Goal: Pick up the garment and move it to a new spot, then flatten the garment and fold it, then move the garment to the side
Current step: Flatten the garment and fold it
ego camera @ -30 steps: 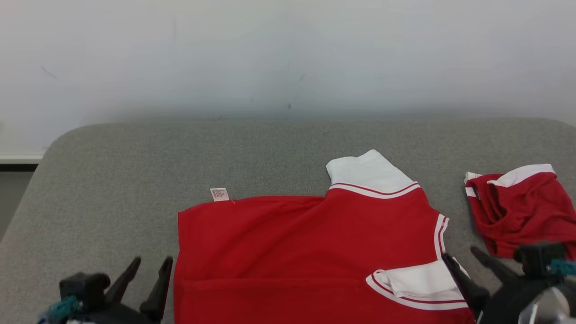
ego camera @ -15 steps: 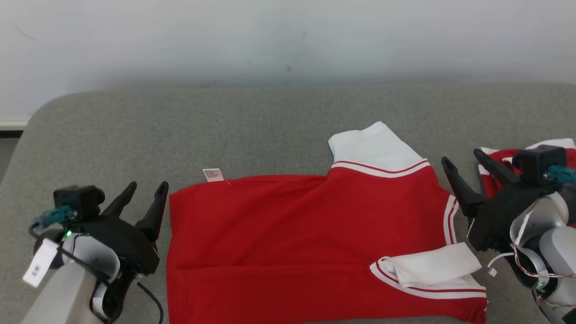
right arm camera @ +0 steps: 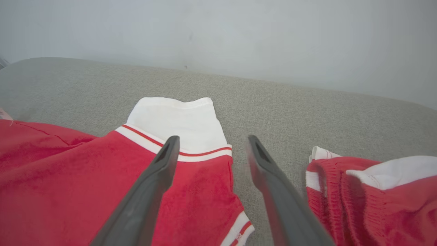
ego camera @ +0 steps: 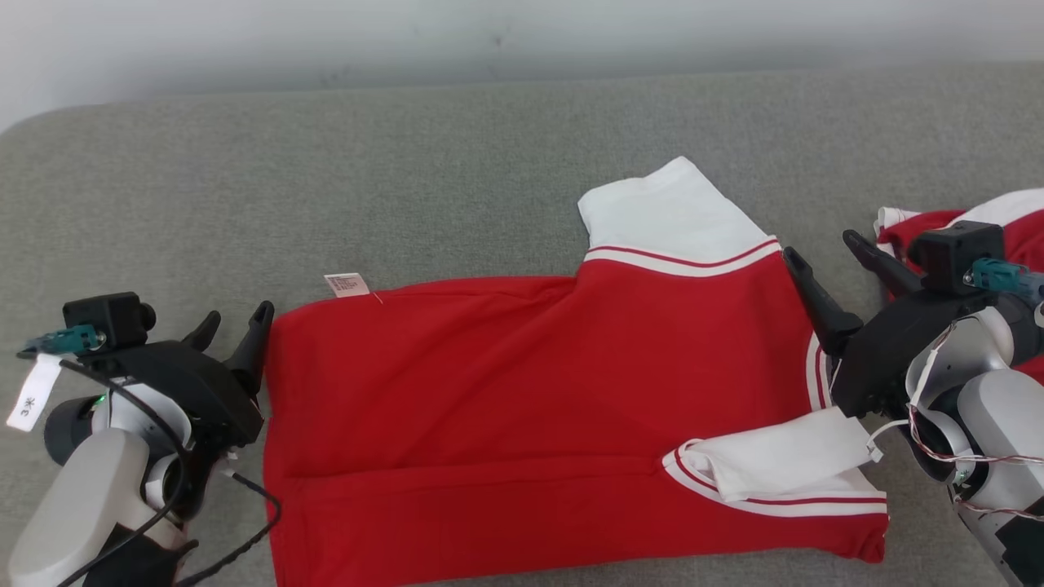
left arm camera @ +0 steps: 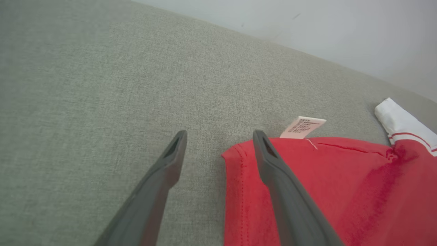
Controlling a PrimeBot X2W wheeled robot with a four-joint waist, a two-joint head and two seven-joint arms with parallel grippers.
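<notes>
— Entry one, the garment?
— Red garment (ego camera: 522, 391) with white sleeves; lying flat on the grey tabletop (ego camera: 408, 163), from the centre to the lower right of the head view; one white sleeve folded across its lower right; care label (ego camera: 347, 284) sticking out at its upper left edge.
— Left pincer?
— Left pincer (ego camera: 237, 314), lower left; released, grasping nothing; in its wrist view one finger lies over the red corner, the other over bare tabletop.
— Right pincer?
— Right pincer (ego camera: 820, 245), right side; released, empty; at the garment's right edge, between it and a second crumpled red-and-white piece (right arm camera: 368, 191).
</notes>
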